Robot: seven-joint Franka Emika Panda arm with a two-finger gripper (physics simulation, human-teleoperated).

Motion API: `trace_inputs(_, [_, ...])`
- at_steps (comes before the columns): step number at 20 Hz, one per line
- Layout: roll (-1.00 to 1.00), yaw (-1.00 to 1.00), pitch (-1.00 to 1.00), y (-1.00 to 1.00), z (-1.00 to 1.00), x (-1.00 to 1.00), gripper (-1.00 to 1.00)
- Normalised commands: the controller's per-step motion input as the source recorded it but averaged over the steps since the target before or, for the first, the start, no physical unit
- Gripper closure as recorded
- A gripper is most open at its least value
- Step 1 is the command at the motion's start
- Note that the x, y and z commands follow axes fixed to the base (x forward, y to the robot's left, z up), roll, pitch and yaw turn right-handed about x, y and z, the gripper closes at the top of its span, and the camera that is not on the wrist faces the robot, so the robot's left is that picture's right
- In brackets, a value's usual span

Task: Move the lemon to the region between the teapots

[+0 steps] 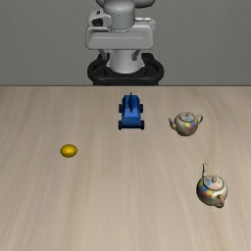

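Observation:
A small yellow lemon [68, 151] lies on the wooden table toward the exterior view's left. Two patterned teapots stand on the exterior view's right: one [185, 123] farther back, the other [211, 189] nearer the front edge, with bare table between them. The white robot arm rises at the back, and its wide white-grey hand, my gripper [119, 39], hangs high above the base, far from the lemon and from both teapots. Nothing is seen held in it.
A blue toy-car-like object [130, 113] sits on the table [59, 206] in the middle, just in front of the robot's black base [125, 71]. It lies between the lemon's side and the teapots' side.

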Motion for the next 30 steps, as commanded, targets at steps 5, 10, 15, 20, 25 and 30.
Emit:
trace_inputs(5, [0.0, 0.0, 0.0, -1.0, 0.0, 0.0, -1.0])
trace_inputs(10, [0.0, 0.0, 0.0, -1.0, 0.0, 0.0, -1.0])
trace_inputs(15, [0.0, 0.0, 0.0, -0.6, 0.0, 0.4, -1.0])
trace_inputs(20, [0.0, 0.0, 0.0, 0.0, 0.0, 1.0, -1.0])
trace_inputs(25, [0.0, 0.0, 0.0, 0.0, 0.0, 1.0, -1.0])
trace_inputs(30, [0.0, 0.0, 0.0, 0.2, -0.6, -0.2, -1.0])
